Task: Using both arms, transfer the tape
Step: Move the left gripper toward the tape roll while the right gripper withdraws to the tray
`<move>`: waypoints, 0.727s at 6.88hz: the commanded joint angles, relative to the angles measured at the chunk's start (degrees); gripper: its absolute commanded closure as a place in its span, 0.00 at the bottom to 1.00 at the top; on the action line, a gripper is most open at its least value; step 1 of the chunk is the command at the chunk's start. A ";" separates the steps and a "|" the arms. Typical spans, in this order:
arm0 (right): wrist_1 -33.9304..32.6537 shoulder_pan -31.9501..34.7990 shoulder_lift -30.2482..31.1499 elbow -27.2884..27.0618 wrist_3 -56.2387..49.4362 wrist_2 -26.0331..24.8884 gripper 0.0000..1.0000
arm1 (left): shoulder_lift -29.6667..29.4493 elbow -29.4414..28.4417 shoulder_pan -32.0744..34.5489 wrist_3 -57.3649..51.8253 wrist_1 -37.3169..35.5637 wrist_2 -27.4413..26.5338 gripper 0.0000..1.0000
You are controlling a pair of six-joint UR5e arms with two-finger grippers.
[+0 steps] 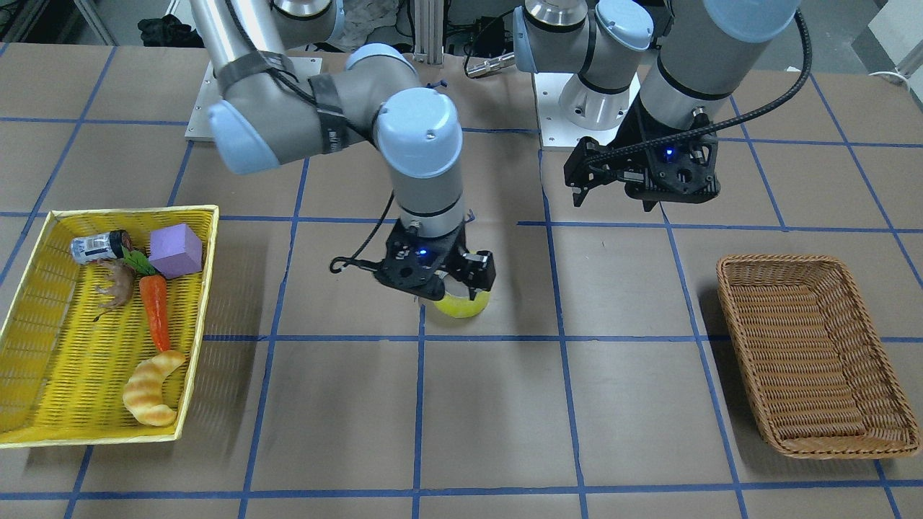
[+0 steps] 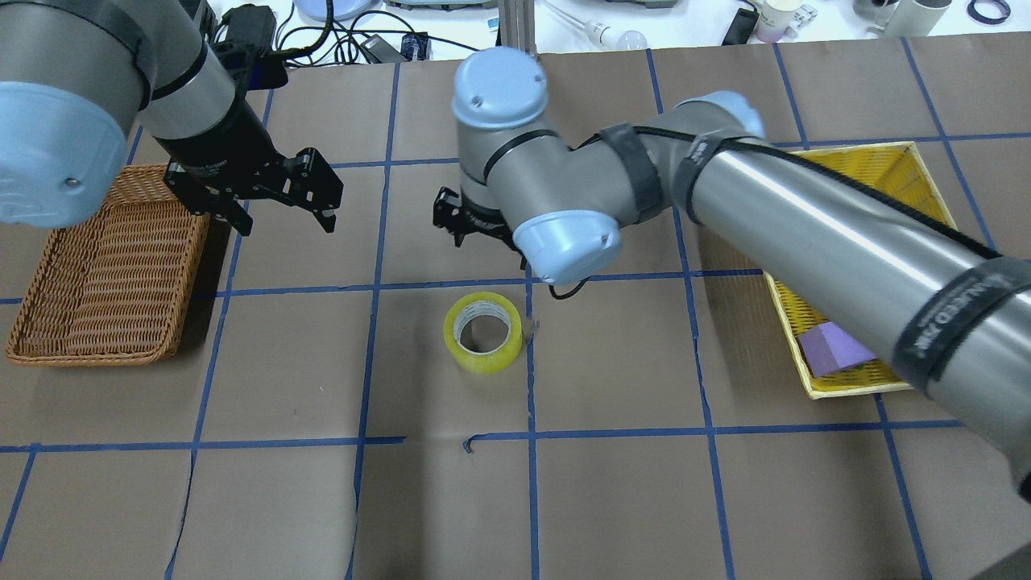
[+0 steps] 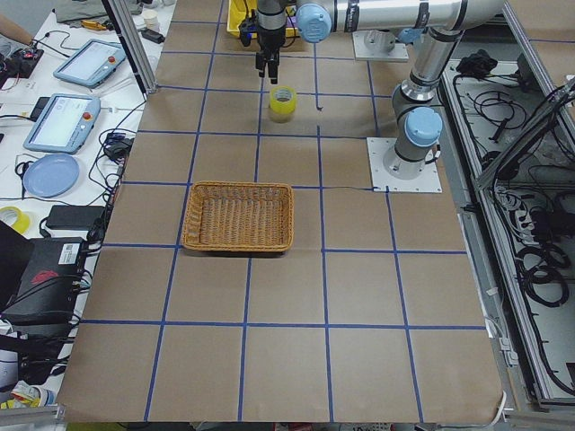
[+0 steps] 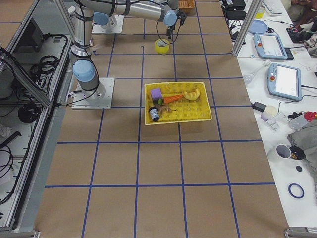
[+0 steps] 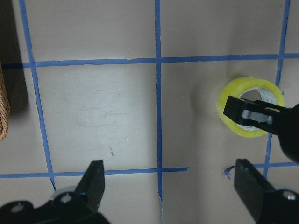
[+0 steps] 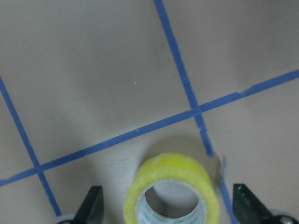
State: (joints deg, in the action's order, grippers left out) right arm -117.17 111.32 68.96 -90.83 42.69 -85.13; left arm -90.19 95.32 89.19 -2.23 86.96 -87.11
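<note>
The yellow tape (image 2: 482, 332) lies flat on the table near the middle, its hole facing up. My right gripper (image 1: 453, 288) is open and points down just above the tape. In the right wrist view the tape (image 6: 170, 179) sits low between the two fingers (image 6: 92, 205), untouched. My left gripper (image 2: 283, 219) is open and empty, raised over the table between the tape and the wicker basket. The left wrist view shows the tape (image 5: 247, 84) ahead, partly behind the right gripper's finger. The tape also shows in the side views (image 3: 283, 101) (image 4: 161, 46).
A brown wicker basket (image 2: 105, 266) stands empty on the left arm's side. A yellow basket (image 1: 43, 346) on the right arm's side holds a carrot (image 1: 155, 310), a croissant (image 1: 150, 389), a purple block (image 1: 175, 250) and a can (image 1: 97, 247). Blue tape lines grid the table.
</note>
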 commanded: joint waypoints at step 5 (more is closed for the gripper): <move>22.95 -22.27 14.88 -0.31 -40.93 -11.03 0.00 | -8.40 8.82 6.25 9.85 -22.14 5.09 0.00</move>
State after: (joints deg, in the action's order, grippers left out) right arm -96.06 91.74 81.95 -90.88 5.85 -94.29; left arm -95.76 103.15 94.69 4.98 69.94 -82.93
